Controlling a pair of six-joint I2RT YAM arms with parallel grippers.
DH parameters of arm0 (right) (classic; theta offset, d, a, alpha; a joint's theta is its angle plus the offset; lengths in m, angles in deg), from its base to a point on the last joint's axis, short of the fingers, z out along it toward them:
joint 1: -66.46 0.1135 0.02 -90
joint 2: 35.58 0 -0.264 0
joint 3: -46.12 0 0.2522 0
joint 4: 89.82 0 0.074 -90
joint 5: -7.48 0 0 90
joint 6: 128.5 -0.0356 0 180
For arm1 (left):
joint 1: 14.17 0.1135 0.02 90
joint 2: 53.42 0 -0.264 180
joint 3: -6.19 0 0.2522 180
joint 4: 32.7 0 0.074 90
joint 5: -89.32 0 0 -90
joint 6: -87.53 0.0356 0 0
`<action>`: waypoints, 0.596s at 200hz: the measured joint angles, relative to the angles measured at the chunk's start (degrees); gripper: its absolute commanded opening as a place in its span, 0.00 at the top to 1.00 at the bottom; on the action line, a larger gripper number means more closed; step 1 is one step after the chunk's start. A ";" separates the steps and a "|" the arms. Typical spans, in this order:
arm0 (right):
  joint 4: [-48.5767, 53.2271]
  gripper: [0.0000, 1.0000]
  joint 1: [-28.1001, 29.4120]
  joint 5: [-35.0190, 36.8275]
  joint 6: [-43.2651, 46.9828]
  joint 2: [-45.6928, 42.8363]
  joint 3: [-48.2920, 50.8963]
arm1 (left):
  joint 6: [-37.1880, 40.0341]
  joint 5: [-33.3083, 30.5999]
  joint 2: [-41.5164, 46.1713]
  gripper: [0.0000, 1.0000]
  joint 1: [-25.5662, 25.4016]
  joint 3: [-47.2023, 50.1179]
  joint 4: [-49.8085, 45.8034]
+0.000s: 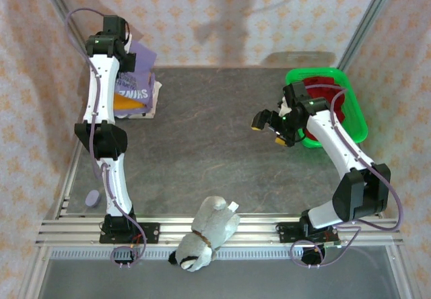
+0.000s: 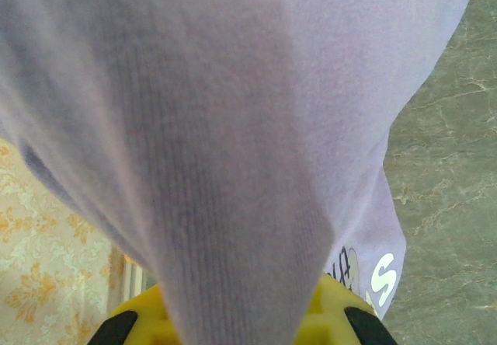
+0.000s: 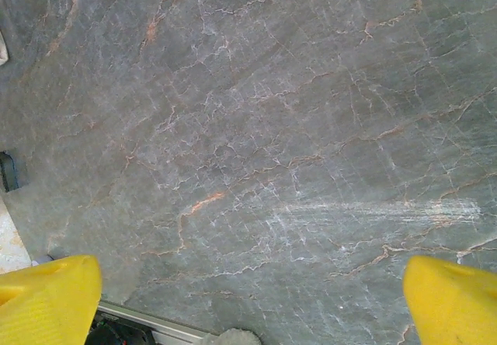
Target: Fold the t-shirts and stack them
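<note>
The lavender t-shirt (image 1: 138, 60) sits in the upper left of the top view. One edge is pinched up by the left gripper (image 1: 111, 31), and the rest, with its white lettering, lies on the orange t-shirt (image 1: 124, 104). In the left wrist view the cloth drapes over the yellow fingers (image 2: 332, 318), which are clenched on it.

My worry is that a pull from here drags the orange one along, since the two lie touching. A thin pinch might also slip.

The left arm is stretched far out towards that back corner. The dark red t-shirt (image 1: 322, 89) lies in the green basket (image 1: 315, 71), upper right. The right gripper (image 1: 269, 122) hangs over bare table (image 3: 248, 127) just left of the basket, with the arm bent at the elbow and its fingers (image 3: 46, 298) spread wide, holding nothing.
</note>
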 measured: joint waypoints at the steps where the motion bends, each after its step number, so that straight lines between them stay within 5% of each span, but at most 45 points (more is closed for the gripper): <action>1: 0.02 0.01 0.00 0.00 0.00 0.00 -0.02 | 0.00 0.00 0.00 1.00 0.02 0.00 0.02; 119: 1.68 0.01 0.04 0.02 0.00 2.73 -4.22 | 2.29 -0.31 -1.14 1.00 2.95 0.09 2.69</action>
